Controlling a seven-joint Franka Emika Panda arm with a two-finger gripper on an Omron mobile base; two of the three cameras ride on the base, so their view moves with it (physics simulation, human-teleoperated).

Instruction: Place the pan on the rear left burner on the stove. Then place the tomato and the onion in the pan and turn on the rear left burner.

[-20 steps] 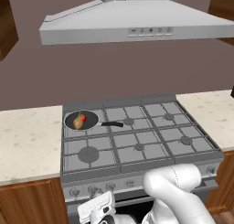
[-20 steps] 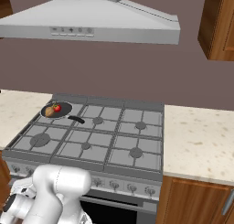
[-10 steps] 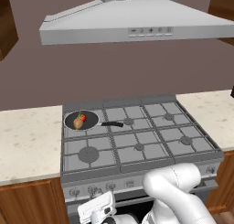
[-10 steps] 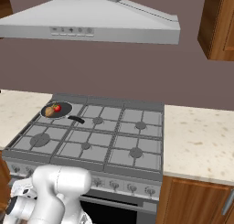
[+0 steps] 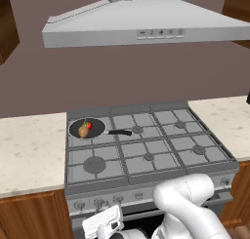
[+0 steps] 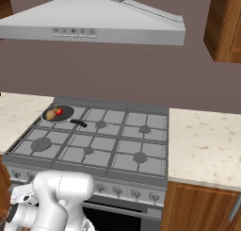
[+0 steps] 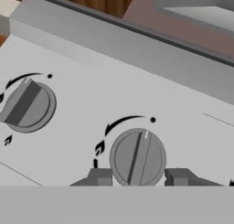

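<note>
Round black frying pan point(image 5: 87, 129) w/ red tomato point(image 5: 89, 125) & tan onion point(image 5: 84, 131) sits on rear-left burner. Our two-finger gripper point(image 7: 137, 176) brackets a round grey knob point(image 7: 137, 157), fingers narrowly parted, apparently not clamped. We'd centre, close firmly, then rotate steadily.

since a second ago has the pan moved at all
No. The pan sits over the rear left burner with its handle pointing along the stove's back grate row, as before.

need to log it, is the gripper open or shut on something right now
Gripper: part open, its fingertips either side of a stove knob, not clamped on it.
</note>
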